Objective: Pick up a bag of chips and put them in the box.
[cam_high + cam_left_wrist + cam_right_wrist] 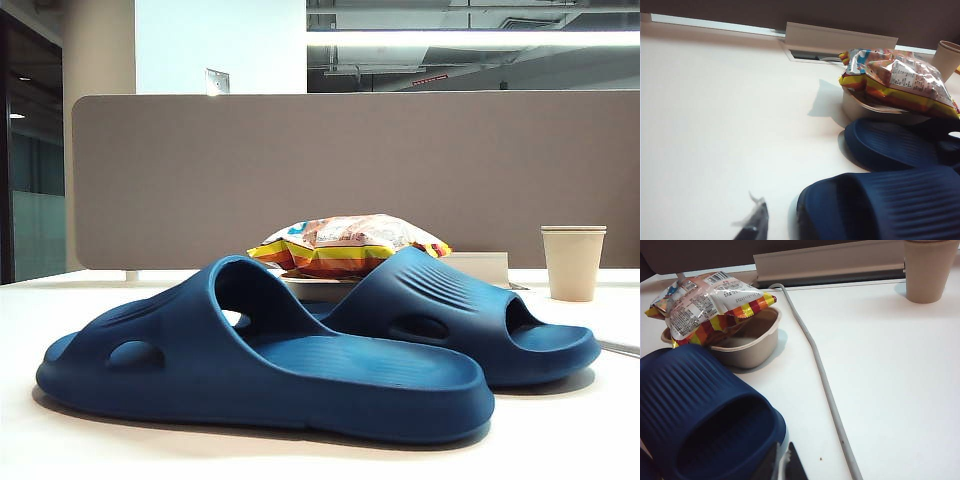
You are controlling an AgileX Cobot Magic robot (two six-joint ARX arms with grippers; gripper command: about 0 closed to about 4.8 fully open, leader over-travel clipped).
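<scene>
White tabletop before a grey partition [350,170], bag of chips [705,305] resting across the box [752,342] rim, two navy slides [270,360] in front, paper cup [573,262] aside, left gripper [752,227] tips together, right gripper [782,465] tips together, both low, holding nothing.

light: bright, overhead ceiling strip [470,38] | glare: white table [715,125] washed out | shadows: soft under slippers [270,370] | focus: wrist views slightly soft
</scene>
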